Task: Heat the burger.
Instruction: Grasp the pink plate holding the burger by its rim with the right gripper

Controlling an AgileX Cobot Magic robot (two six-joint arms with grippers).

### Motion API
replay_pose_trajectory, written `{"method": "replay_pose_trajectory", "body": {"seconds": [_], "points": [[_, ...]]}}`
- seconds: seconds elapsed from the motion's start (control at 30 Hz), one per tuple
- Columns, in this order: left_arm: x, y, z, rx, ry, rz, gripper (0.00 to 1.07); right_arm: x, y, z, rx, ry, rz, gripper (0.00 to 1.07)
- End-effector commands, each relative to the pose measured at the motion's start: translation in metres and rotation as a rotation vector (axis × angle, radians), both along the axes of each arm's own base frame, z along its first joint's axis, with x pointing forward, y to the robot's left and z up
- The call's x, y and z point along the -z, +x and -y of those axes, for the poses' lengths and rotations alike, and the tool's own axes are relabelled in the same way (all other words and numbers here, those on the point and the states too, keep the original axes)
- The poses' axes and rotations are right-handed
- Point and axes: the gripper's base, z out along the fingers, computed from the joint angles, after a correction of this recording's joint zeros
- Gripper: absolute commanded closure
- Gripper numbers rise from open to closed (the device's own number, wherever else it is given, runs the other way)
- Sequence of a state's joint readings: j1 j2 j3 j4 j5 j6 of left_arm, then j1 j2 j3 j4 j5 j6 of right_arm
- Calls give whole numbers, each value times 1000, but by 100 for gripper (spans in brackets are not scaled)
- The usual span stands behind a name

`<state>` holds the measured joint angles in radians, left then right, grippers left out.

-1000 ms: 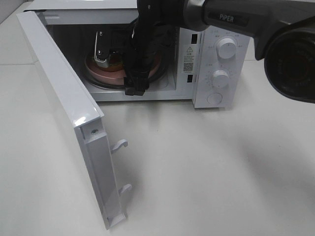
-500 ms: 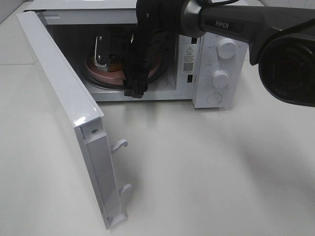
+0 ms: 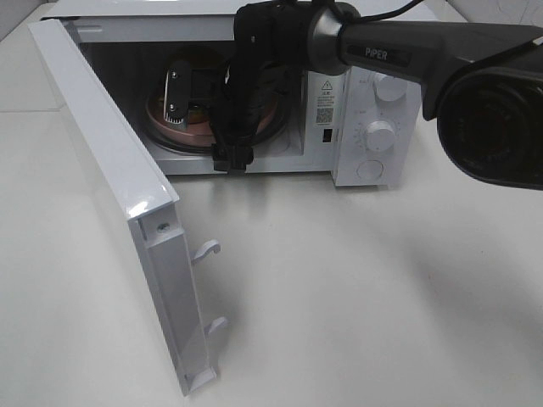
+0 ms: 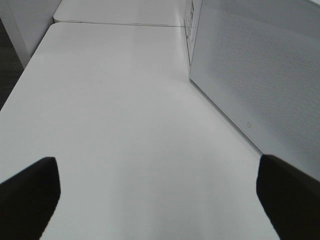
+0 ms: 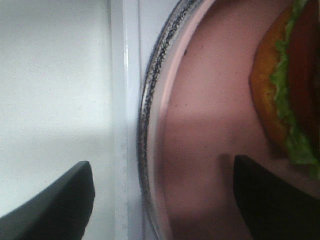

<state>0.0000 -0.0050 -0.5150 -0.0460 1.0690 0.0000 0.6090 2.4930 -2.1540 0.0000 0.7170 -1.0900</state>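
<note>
Open white microwave (image 3: 365,127) at the back of a pale table (image 3: 382,280), with its door (image 3: 102,161) swung wide toward the left of the high view. Inside, on the glass turntable (image 5: 150,100), a pink plate (image 5: 210,125); on that plate, the burger (image 5: 285,90). Shows orange-brown bun edge, green lettuce and dark patty in the right wrist view, cut off at the frame edge there; mostly hidden behind the arm from above.

Right gripper (image 3: 204,125) inside the microwave opening, with its black arm crossing in front of the control panel and white knobs (image 3: 382,134). Spread wide, pinching nothing. One dark fingertip (image 5: 270,200) over the plate just beside the burger; cannot tell whether touching it. Other fingertip (image 5: 55,200) off the turntable, over the white surface beside it. Cannot tell if either tip rests on what lies beneath.

Left gripper (image 4: 159,195) low over bare table, outside the microwave, also spread wide and empty, with both dark tips at the frame corners. Just beside it, the upright perforated white face of the door.
</note>
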Motion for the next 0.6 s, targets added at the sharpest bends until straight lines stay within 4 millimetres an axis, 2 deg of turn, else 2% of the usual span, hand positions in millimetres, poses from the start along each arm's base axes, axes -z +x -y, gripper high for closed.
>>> {"method": "replay_pose_trajectory", "body": {"seconds": [0.03, 0.27, 0.33, 0.6], "points": [[0, -3, 0, -1, -1, 15, 6, 2, 2, 1, 15, 12, -4, 31], [0, -3, 0, -1, -1, 15, 6, 3, 2, 1, 13, 11, -8, 31], [0, -3, 0, -1, -1, 15, 6, 15, 1, 1, 16, 0, -40, 31], [0, -3, 0, -1, -1, 15, 6, 27, -1, 1, 6, -19, -79, 31]]}}
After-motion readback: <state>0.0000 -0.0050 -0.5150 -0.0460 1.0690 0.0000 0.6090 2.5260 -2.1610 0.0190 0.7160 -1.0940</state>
